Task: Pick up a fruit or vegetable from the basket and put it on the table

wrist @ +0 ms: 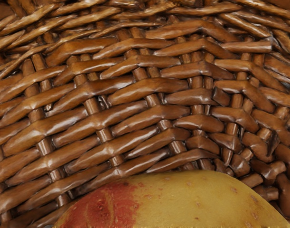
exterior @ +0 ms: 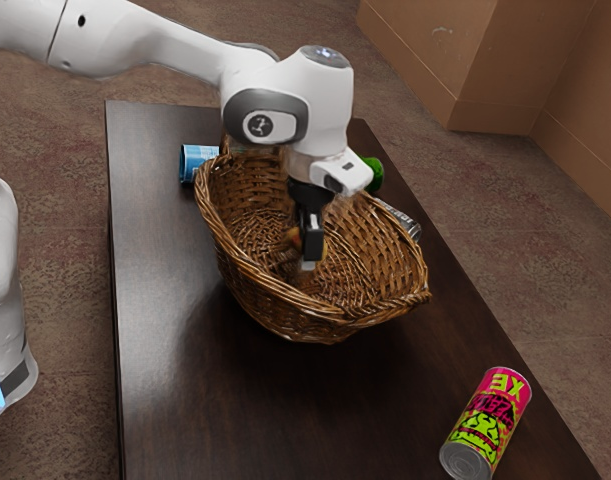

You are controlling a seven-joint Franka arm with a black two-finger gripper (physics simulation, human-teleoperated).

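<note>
My gripper (exterior: pixel 310 248) reaches inside the wicker basket (exterior: pixel 285 310), walled round by its weave, the red-and-yellow fruit (wrist: pixel 197 202) at my jaws; whether they pinch it, I cannot tell. Outside, a blue can (exterior: pixel 198 158) sits near the rim, a pink can (exterior: pixel 497 400) well apart.

Soft light | pale sheen on table (exterior: pixel 145 310) | white glints on basket (wrist: pixel 140 90)

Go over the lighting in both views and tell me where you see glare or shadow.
Exterior view: a pale sheen on the dark table toward the exterior view's left, with a soft, darker shadow beside the basket; wrist view: bright glints along the basket's wicker, while the yellow-and-red fruit looks mostly matte.
</note>
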